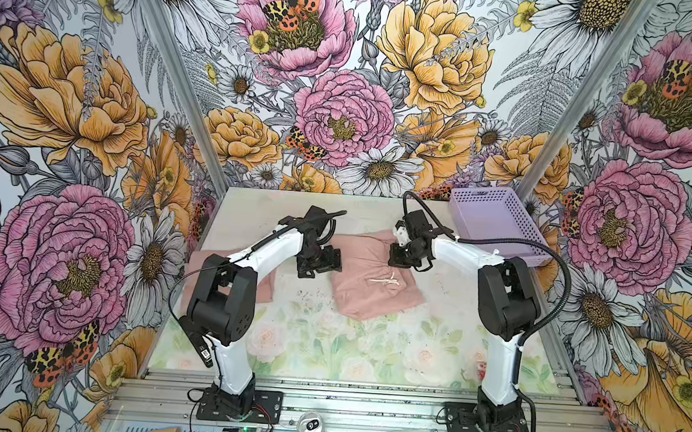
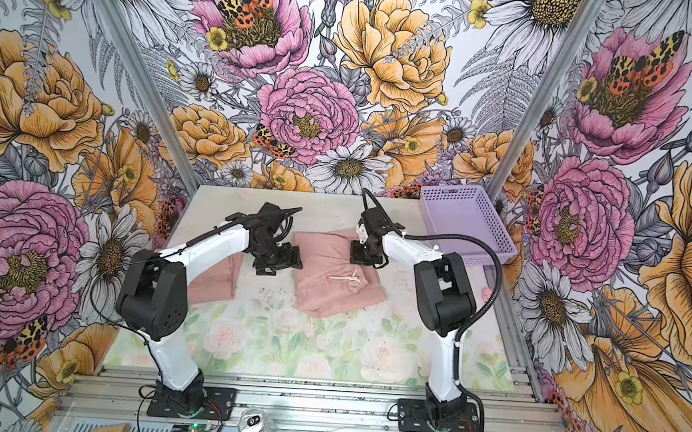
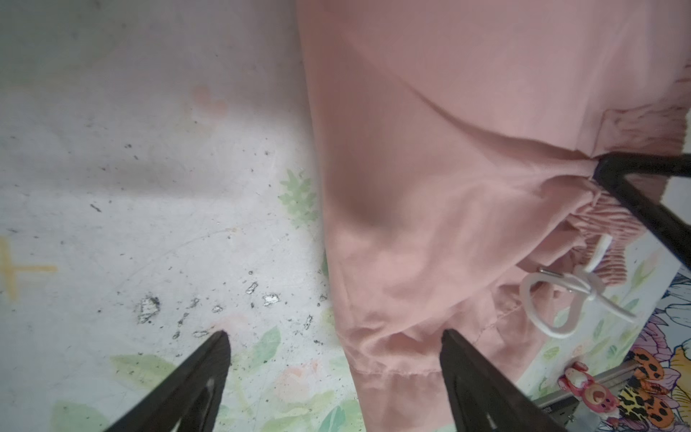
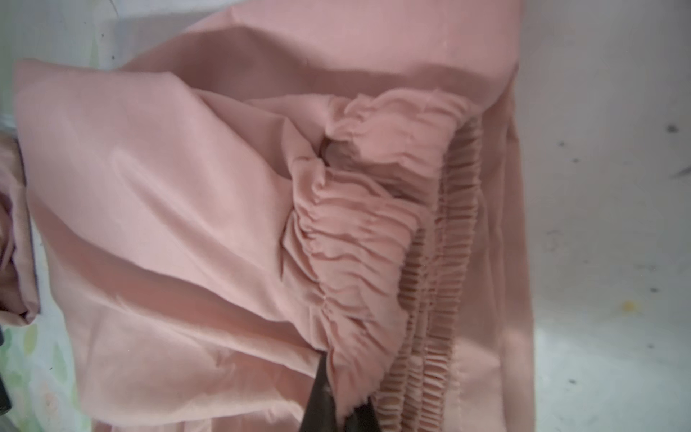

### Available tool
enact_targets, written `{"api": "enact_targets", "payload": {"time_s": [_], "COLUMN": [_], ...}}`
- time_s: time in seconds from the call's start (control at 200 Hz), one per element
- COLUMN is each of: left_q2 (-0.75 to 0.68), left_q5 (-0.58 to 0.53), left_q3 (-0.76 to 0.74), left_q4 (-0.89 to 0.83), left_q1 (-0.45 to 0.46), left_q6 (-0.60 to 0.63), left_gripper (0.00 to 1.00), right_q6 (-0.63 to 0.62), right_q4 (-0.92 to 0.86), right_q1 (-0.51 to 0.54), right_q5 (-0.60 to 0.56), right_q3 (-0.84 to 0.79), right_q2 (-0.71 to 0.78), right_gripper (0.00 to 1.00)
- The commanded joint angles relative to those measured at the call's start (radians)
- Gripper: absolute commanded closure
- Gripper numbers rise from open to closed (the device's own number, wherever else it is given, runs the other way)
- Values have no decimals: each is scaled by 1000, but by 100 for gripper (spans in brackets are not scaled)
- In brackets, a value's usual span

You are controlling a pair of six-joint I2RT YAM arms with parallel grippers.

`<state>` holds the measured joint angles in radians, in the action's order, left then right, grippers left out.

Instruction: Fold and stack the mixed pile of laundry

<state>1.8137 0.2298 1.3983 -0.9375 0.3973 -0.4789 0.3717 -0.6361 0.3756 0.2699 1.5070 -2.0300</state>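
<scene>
The mixed laundry pile shows as two dusty-pink garments. The drawstring piece (image 1: 373, 277) (image 2: 331, 282) lies partly folded mid-table, its white drawstring (image 3: 561, 295) on top. My right gripper (image 1: 406, 256) (image 4: 342, 392) is shut on a fold of one gathered elastic leg cuff at the far right corner. My left gripper (image 1: 318, 261) (image 3: 335, 336) hovers open over the garment's left edge, one finger over bare table, one over cloth. The second pink garment (image 1: 264, 286) (image 2: 217, 279) lies folded at the left, partly hidden under my left arm.
A lilac perforated basket (image 1: 498, 223) (image 2: 464, 225) stands at the back right corner. A small pink toy (image 2: 487, 293) (image 3: 587, 389) lies near the table's right edge. A can (image 1: 312, 425) sits on the front rail between the arm bases.
</scene>
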Motion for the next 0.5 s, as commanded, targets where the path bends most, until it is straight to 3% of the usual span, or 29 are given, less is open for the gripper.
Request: {"api": "enact_targets", "payload": {"time_s": [0.0,0.28,0.495], "left_q2": [39,60,71], "left_q5": [20,8,12], "left_q3": [21,4,1], "left_q4": [11,15,26], "left_q1": [34,118,156], "left_q6": [16,-1,-9], "left_gripper": [11,10,10], "right_q6": [-31,16,10], "right_q4": [-1,-1,17], "right_q1": [-25,-56,-57], "right_q5": [-93,41,104], "right_q3": [4,-101,-184], "right_q2": [11,185,204], "right_gripper": [93,54,46]}}
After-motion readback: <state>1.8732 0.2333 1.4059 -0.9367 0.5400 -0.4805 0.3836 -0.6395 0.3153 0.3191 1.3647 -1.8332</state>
